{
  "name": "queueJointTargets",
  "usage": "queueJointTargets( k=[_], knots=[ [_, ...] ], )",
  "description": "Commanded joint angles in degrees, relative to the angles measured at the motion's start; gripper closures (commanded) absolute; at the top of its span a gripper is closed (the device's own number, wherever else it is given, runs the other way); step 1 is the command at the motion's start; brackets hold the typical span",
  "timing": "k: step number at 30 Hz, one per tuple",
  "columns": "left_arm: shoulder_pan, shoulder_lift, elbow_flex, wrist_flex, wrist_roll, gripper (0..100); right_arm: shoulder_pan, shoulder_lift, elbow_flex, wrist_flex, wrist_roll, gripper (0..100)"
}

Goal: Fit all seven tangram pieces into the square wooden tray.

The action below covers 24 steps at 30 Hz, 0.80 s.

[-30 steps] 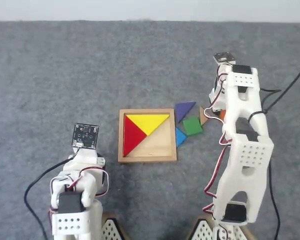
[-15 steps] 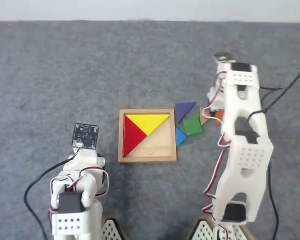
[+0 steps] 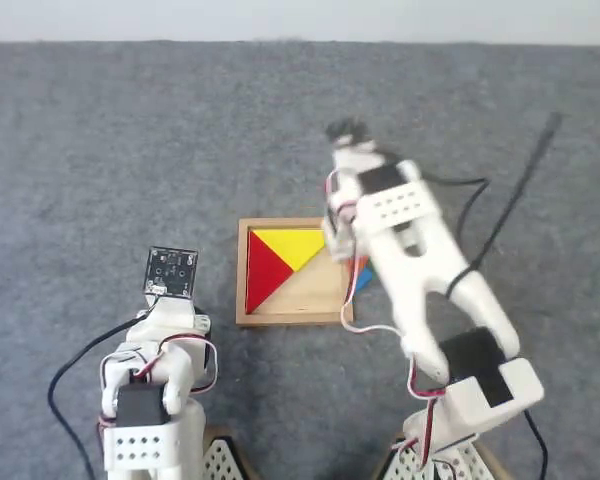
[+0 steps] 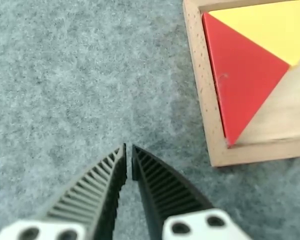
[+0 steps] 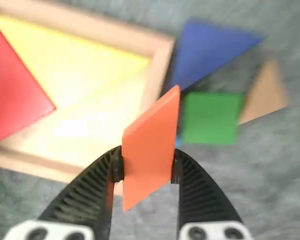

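The square wooden tray point(image 3: 242, 272) lies mid-table with a yellow triangle point(image 3: 292, 245) and a red triangle point(image 3: 265, 275) in it. My right gripper point(image 5: 146, 162) is shut on an orange parallelogram point(image 5: 149, 145), held on edge above the tray's right rim point(image 5: 157, 70). In the high view the right arm point(image 3: 390, 215) covers that rim and most of the loose pieces. Past the rim lie a dark blue triangle point(image 5: 205, 52), a green square point(image 5: 210, 117) and a tan triangle point(image 5: 265, 97). My left gripper point(image 4: 128, 150) is shut and holds nothing, over carpet near the tray's front left corner point(image 4: 217, 155).
Grey carpet point(image 3: 130, 140) covers the whole table. The left arm point(image 3: 160, 340) stands at the front left, short of the tray. A light blue piece point(image 3: 363, 272) peeks out beside the tray under the right arm.
The right arm has swung left from the loose pieces to the tray's right edge, carrying the orange parallelogram. The left arm has not moved.
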<state>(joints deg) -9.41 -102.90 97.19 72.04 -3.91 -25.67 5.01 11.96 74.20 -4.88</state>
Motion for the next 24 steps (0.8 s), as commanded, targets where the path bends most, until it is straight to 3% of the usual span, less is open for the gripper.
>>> queueJointTargets(
  k=[1, 10, 21, 24],
  knots=[
    [0.09, -1.14, -0.66, 0.18, -0.09, 98, -5.14, -2.33, 2.2, -2.15, -3.87, 96.2],
    [0.09, -1.14, -0.66, 0.18, -0.09, 98, -6.02, 3.12, 2.11, -9.1, -12.75, 96.0],
    [0.09, -1.14, -0.66, 0.18, -0.09, 98, -5.58, 8.92, -1.93, -10.15, -13.1, 95.5],
    [0.09, -1.14, -0.66, 0.18, -0.09, 98, -5.58, 9.54, -2.2, -10.07, -12.75, 88.9]
  ],
)
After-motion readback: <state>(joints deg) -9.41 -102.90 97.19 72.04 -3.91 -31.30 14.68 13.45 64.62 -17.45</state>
